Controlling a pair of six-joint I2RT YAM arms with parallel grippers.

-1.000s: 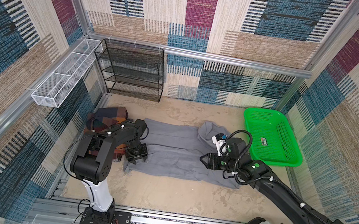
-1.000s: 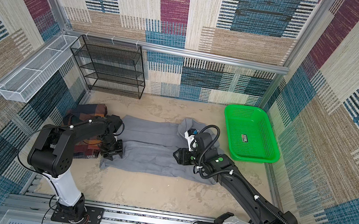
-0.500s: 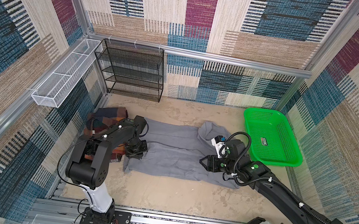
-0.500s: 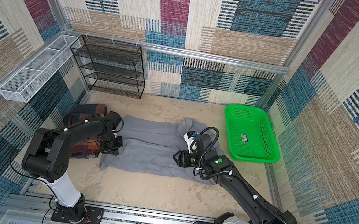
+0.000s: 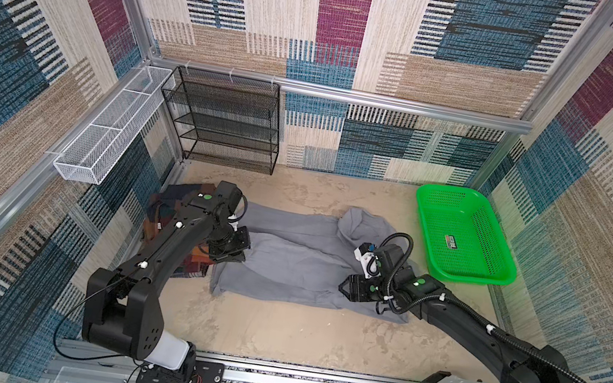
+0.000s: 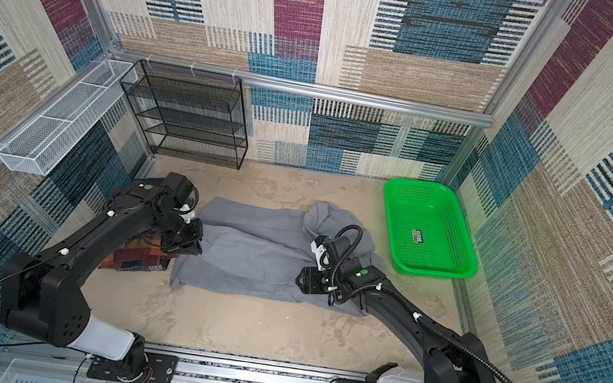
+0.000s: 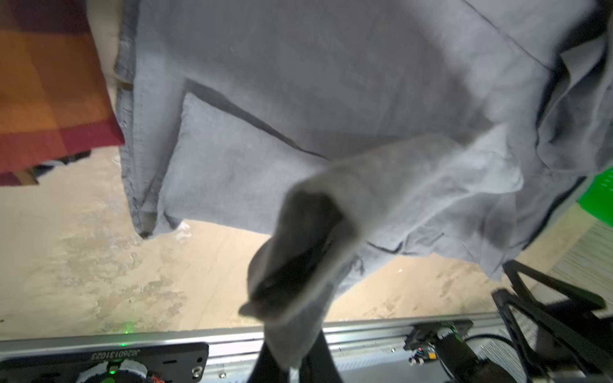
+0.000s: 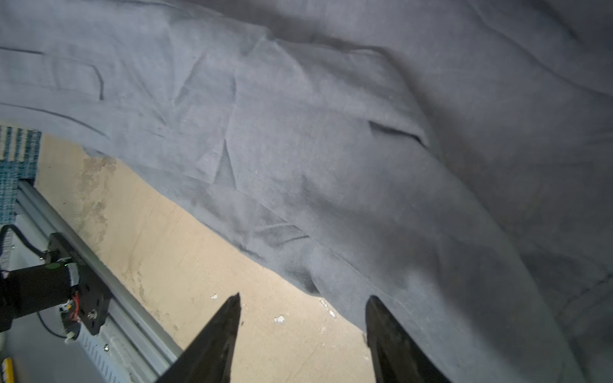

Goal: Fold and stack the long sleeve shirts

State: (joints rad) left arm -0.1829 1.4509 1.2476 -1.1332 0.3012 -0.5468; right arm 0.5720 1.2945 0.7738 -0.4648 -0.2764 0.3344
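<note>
Top views, task's things: the gray shirt (image 5: 297, 258) of plain soft cloth is seen spread on the sandy beige table (image 5: 272, 334) at mid-frame in both top views, its long axis running left to right. The plaid shirt (image 5: 167, 205) of orange, brown and navy cloth is bunched just beside its left end, partly hidden under the left arm.
Top views, grippers: the left gripper (image 5: 230, 249) holds a fold of the gray shirt's left end raised above the table, and the right gripper (image 5: 347, 290) is held low over its lower right part. The green basket (image 5: 461, 235) of plastic mesh stands at the right of the frame.
Left wrist, fingers: they are pressed together on a raised fold of the gray shirt at lower mid-frame. The tips are wrapped in cloth and blurred.
Right wrist, fingers: the fingers (image 8: 215, 335) are spread, with nothing between them.
Right wrist, key relation: the shirt's near edge is seen crossing diagonally toward the lower right. One tip is over bare table and the other is at the cloth's edge, so the cloth lies just ahead.
Judged: the left end is already held, so the right jaws would have to be closed on that edge before a lift by both.
Changed: over the last second the left fingers have been shut and the left gripper shifted slightly up-frame. The right gripper has moved down.
</note>
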